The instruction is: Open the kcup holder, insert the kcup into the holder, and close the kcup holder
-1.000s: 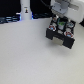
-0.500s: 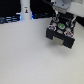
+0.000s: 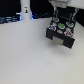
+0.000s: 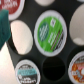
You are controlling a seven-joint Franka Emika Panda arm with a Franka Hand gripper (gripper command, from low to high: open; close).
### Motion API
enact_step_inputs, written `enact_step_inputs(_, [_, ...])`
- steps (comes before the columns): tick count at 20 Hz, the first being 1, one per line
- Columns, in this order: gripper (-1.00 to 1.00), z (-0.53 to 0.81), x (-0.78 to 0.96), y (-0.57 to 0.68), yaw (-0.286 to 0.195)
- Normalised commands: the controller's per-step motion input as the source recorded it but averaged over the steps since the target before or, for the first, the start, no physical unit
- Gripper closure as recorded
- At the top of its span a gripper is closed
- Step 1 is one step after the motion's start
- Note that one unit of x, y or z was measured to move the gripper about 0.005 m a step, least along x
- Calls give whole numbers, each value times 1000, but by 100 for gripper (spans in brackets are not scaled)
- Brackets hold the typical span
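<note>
I see the kcup [image 4: 50, 32] seated green top up in the kcup holder [image 3: 61, 30] on the white table [image 3: 25, 55]; gripper state indeterminable.

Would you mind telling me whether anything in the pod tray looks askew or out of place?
Nothing stands out. The green-topped pod sits level in its round slot in the black tray, neighbouring pods look seated too, and several slots are simply empty. The exterior view is too blurred to add more.
</note>
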Motion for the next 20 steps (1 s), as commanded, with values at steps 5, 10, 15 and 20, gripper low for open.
enact_step_inputs(5, [-100,81,555,-424,43])
enact_step_inputs(10, [-100,45,609,-348,50])
enact_step_inputs(15, [-100,50,719,-237,44])
enact_step_inputs(20, [-100,-40,762,-55,63])
